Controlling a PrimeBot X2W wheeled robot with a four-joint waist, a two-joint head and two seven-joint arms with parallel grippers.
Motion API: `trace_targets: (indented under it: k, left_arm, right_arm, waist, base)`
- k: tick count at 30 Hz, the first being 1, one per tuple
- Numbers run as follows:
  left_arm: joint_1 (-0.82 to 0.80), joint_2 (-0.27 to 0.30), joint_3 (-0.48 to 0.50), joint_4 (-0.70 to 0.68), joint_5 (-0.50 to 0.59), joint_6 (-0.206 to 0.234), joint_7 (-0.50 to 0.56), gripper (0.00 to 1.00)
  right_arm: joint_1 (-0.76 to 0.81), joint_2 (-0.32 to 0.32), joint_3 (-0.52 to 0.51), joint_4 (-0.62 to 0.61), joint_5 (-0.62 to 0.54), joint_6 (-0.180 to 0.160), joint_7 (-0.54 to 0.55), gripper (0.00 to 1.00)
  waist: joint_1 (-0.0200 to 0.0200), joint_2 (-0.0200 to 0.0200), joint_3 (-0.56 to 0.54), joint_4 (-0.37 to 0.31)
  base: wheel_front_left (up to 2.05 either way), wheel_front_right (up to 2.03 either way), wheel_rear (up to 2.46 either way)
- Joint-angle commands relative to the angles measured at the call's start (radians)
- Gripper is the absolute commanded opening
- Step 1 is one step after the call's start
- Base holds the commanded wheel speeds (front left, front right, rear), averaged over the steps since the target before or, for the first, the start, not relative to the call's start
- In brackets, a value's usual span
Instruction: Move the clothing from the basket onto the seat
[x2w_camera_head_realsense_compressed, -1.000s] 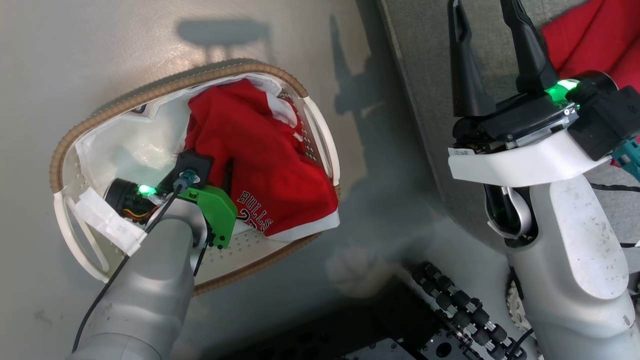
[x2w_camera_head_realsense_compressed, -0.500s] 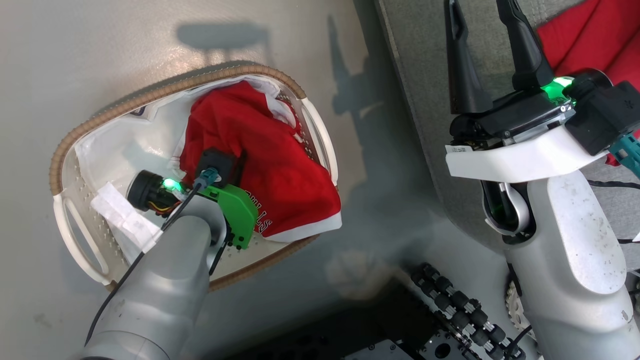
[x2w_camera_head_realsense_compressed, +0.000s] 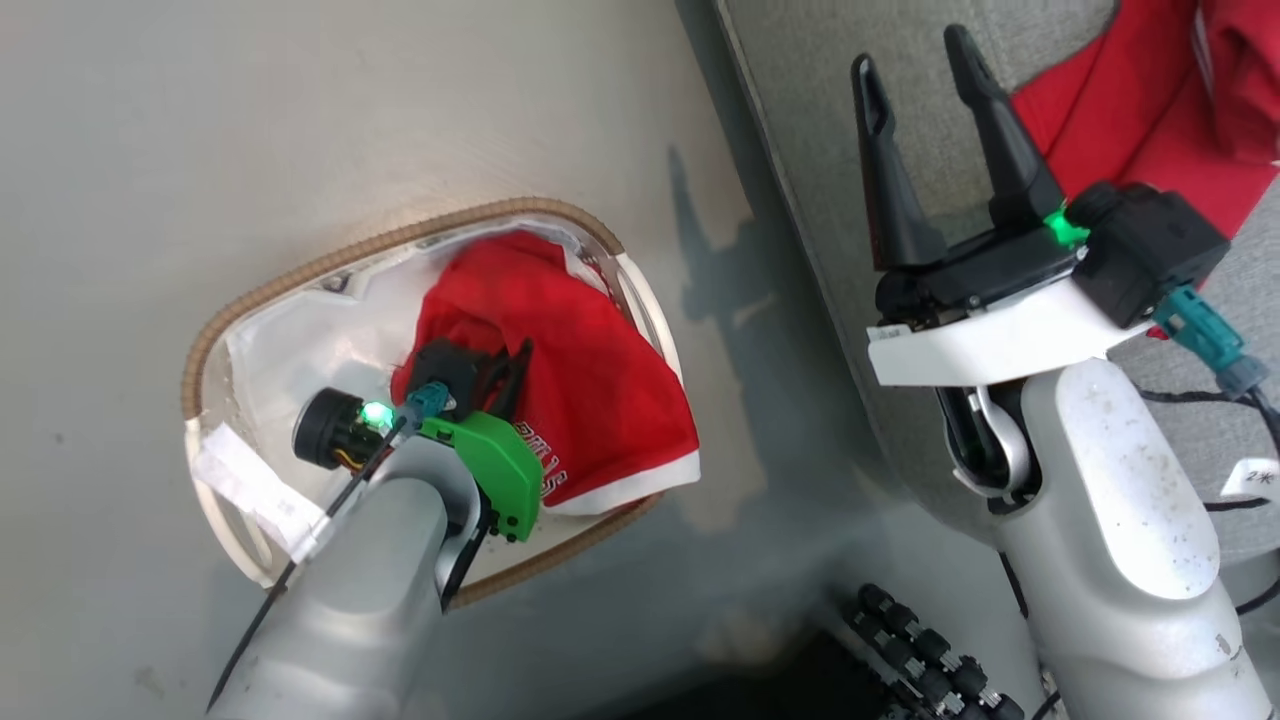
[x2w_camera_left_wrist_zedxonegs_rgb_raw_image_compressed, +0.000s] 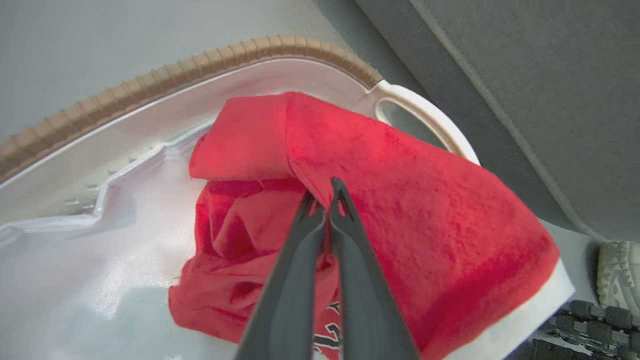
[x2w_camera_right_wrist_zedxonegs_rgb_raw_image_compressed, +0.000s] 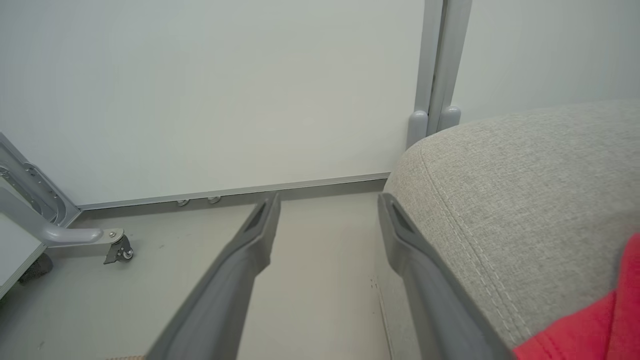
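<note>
The jersey (x2w_camera_left_wrist_zedxonegs_rgb_raw_image_compressed: 400, 200), red with a white hem and a scrap of white lettering, lies heaped in the end of the basket (x2w_camera_head_realsense_compressed: 330, 255) nearest the seat, its hem lying across the rim. The left pincer (x2w_camera_left_wrist_zedxonegs_rgb_raw_image_compressed: 322, 192) is down in the heap, clenched tip to tip on a raised fold of the cloth. A pinch of fabric seems caught there, though I cannot tell how much. The white liner (x2w_camera_left_wrist_zedxonegs_rgb_raw_image_compressed: 100, 250) lies bare beside the heap. The basket sits on the floor (x2w_camera_head_realsense_compressed: 300, 100) just beside the grey seat (x2w_camera_head_realsense_compressed: 800, 120), where another red garment (x2w_camera_head_realsense_compressed: 1130, 130) already lies. The right pincer (x2w_camera_head_realsense_compressed: 915, 70) hangs released over the seat's edge, grasping nothing. I take this as the grasp on the last piece. Next comes a lift until the hem clears the rim, then a carry rightward over the seat. A thin pinch may slip, and the liner could drag up too.
</note>
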Motion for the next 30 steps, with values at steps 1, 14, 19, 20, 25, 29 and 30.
trace_targets:
  k: [1,14,19,20,25,29,30]
  left_arm:
    - [0.032,0.009,0.000,-0.016,-0.012,-0.003,-0.001,0.00]
    - [0.208,-0.003,0.123,-0.260,0.007,-0.003,-0.001,0.00]
    - [0.273,-0.012,0.182,-0.370,0.046,-0.003,-0.001,0.00]
    - [0.285,-0.014,0.190,-0.395,0.055,-0.003,-0.001,0.00]
    - [0.329,-0.018,0.235,-0.506,0.084,-0.003,-0.001,0.00]
    - [0.352,-0.021,0.271,-0.603,0.095,-0.003,-0.001,0.00]
    - [0.356,-0.022,0.280,-0.627,0.096,-0.003,-0.001,0.00]
  right_arm:
    - [0.023,-0.003,0.001,0.012,-0.011,-0.001,-0.002,1.00]
    - [0.147,-0.004,-0.004,0.119,-0.050,-0.001,-0.002,1.00]
    - [0.200,-0.004,-0.001,0.149,-0.059,-0.001,-0.002,1.00]
    - [0.210,-0.004,-0.002,0.155,-0.062,-0.001,-0.002,1.00]
    - [0.260,-0.004,-0.006,0.177,-0.063,-0.001,-0.002,1.00]
    - [0.292,-0.004,-0.005,0.185,-0.066,-0.001,-0.002,1.00]
    - [0.300,-0.004,-0.004,0.188,-0.069,-0.001,-0.002,1.00]
  waist:
    - [0.0000,0.0000,-0.082,0.034]
    - [0.0000,0.0000,-0.305,0.138]
    - [0.0000,0.0000,-0.377,0.170]
    - [0.0000,0.0000,-0.393,0.178]
    - [0.0000,0.0000,-0.459,0.209]
    - [0.0000,0.0000,-0.496,0.231]
    - [0.0000,0.0000,-0.507,0.237]
  base:
    - [0.00,0.00,0.00]
    - [0.00,0.00,0.00]
    - [0.00,0.00,0.00]
    - [0.00,0.00,0.00]
    - [0.00,0.00,0.00]
    - [0.00,0.00,0.00]
    - [0.00,0.00,0.00]
